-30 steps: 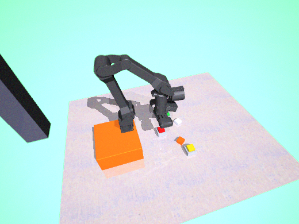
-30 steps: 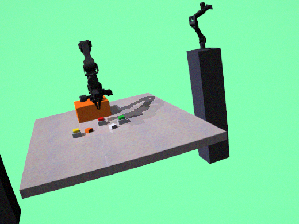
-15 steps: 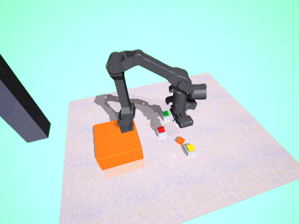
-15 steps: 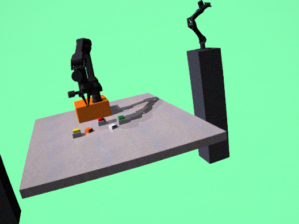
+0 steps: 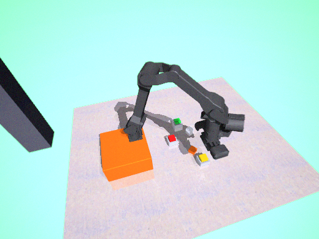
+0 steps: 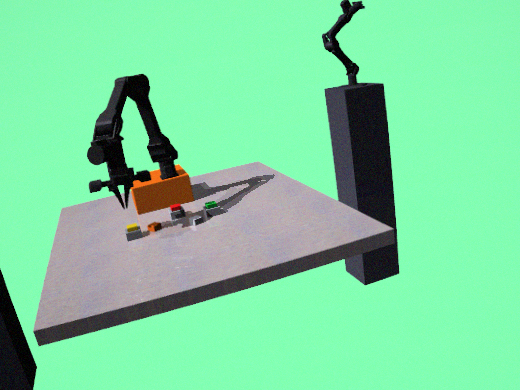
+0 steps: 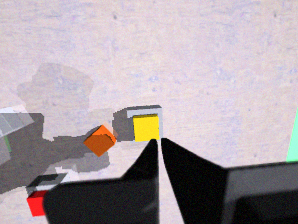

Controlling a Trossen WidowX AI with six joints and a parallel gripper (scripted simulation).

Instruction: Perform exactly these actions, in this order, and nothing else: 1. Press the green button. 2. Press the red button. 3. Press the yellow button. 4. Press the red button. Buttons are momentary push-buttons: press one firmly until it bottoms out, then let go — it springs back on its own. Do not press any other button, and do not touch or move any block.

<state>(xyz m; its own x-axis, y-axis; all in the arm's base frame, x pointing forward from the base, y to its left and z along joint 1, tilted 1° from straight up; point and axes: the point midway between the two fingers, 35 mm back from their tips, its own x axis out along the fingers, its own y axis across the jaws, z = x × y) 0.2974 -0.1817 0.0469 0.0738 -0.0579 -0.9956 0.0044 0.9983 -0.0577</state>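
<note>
My gripper (image 5: 217, 152) (image 6: 122, 206) (image 7: 158, 143) is shut and empty. It hangs in the air a little above the yellow button (image 5: 203, 157) (image 6: 132, 228) (image 7: 146, 127), with the fingertips just at the button's near edge in the wrist view. The red button (image 5: 172, 138) (image 6: 175, 207) (image 7: 36, 204) sits further towards the arm's base. The green button (image 5: 177, 121) (image 6: 210, 204) lies beyond it. All three buttons stand on grey bases on the table (image 5: 245, 184) (image 6: 250, 250).
A small orange block (image 5: 192, 149) (image 6: 154, 226) (image 7: 100, 140) lies close beside the yellow button. A white block (image 5: 189, 130) (image 6: 196, 220) lies near the green button. The arm stands on a large orange box (image 5: 126, 156) (image 6: 160, 192). A dark pillar (image 6: 360, 175) stands at the table's far side.
</note>
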